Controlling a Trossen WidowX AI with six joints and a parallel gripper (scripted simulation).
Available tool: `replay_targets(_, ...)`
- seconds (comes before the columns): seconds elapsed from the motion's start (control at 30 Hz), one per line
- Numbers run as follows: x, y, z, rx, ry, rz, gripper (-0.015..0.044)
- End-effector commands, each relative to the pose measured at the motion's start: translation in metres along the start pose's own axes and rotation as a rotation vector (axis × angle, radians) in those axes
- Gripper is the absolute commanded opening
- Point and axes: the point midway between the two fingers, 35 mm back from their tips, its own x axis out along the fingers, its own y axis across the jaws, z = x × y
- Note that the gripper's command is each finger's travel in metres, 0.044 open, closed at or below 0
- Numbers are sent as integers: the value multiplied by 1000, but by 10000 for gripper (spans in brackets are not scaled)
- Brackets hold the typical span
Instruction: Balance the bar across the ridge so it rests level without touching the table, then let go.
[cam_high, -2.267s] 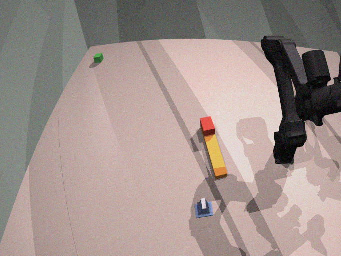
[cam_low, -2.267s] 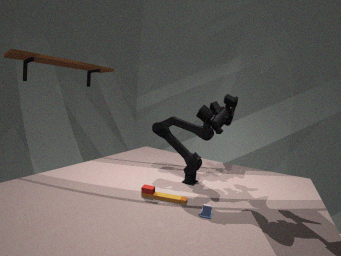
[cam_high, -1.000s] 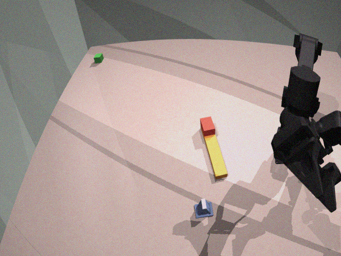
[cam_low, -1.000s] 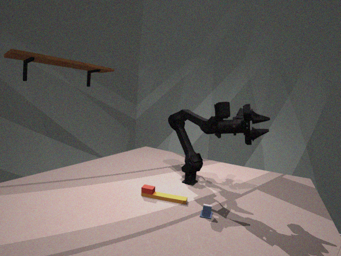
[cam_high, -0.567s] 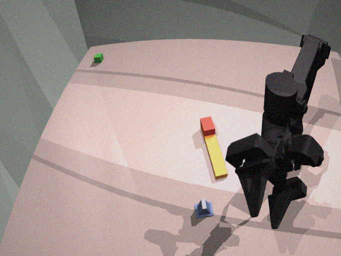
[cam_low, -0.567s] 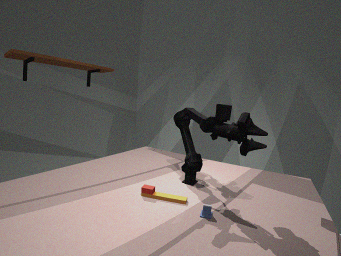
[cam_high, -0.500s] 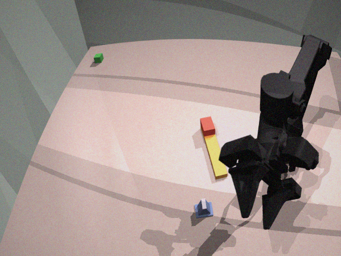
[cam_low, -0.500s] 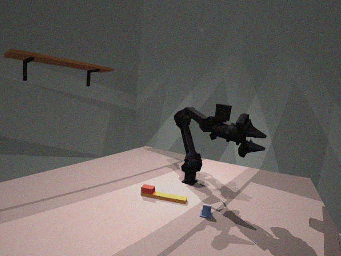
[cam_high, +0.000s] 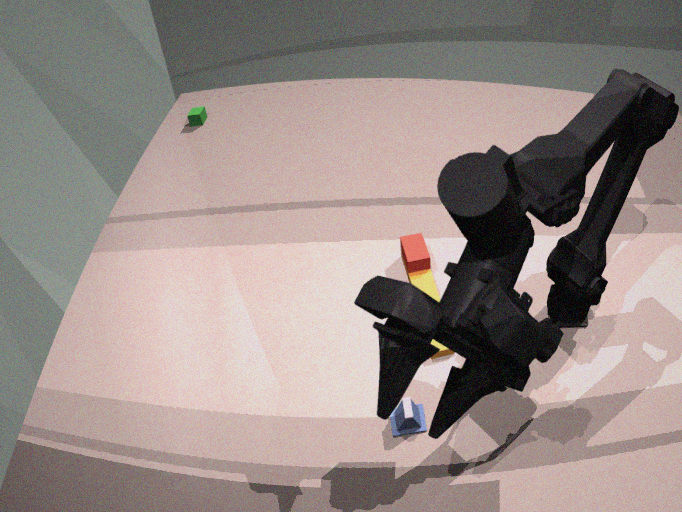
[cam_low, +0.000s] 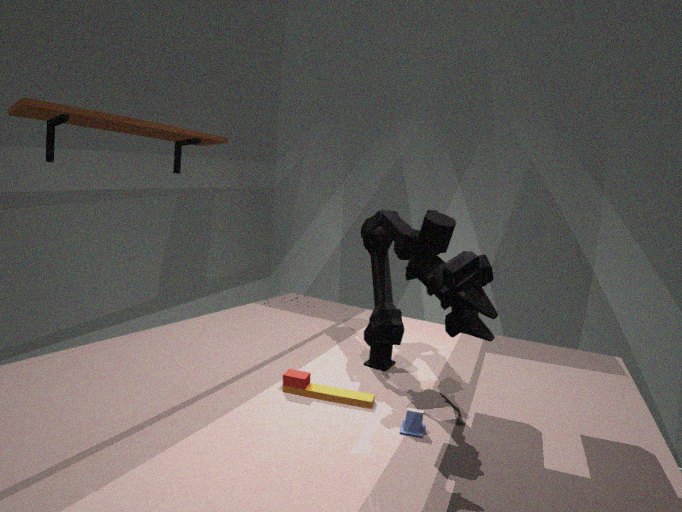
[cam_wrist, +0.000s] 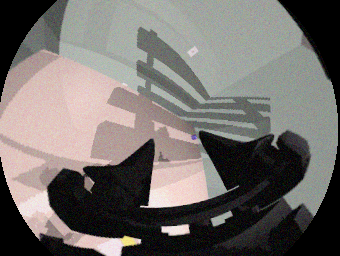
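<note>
The yellow bar (cam_high: 424, 284) (cam_low: 340, 395) lies flat on the table, with a red block (cam_high: 414, 252) (cam_low: 296, 378) on one end. In the top view the arm hides part of it; a small yellow patch of the bar (cam_wrist: 130, 241) shows at the bottom of the wrist view. The blue ridge (cam_high: 408, 419) (cam_low: 413, 424) stands on the table beyond the bar's plain end, with nothing on it. My gripper (cam_high: 408, 426) (cam_low: 494, 327) (cam_wrist: 176, 137) is open and empty, high above the table. In the top view its fingertips appear on either side of the ridge.
A small green cube (cam_high: 197, 116) lies near the table's far left corner in the top view. A brown shelf (cam_low: 121, 122) hangs on the wall in the exterior view. Shadows of the arm fall across the table.
</note>
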Motion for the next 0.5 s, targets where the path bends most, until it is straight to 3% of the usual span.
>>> replay_targets(0.0, -2, 1, -31, -8, 119, 42, 315)
replay_targets(0.47, -29, 14, -116, -4, 427, 223, 315)
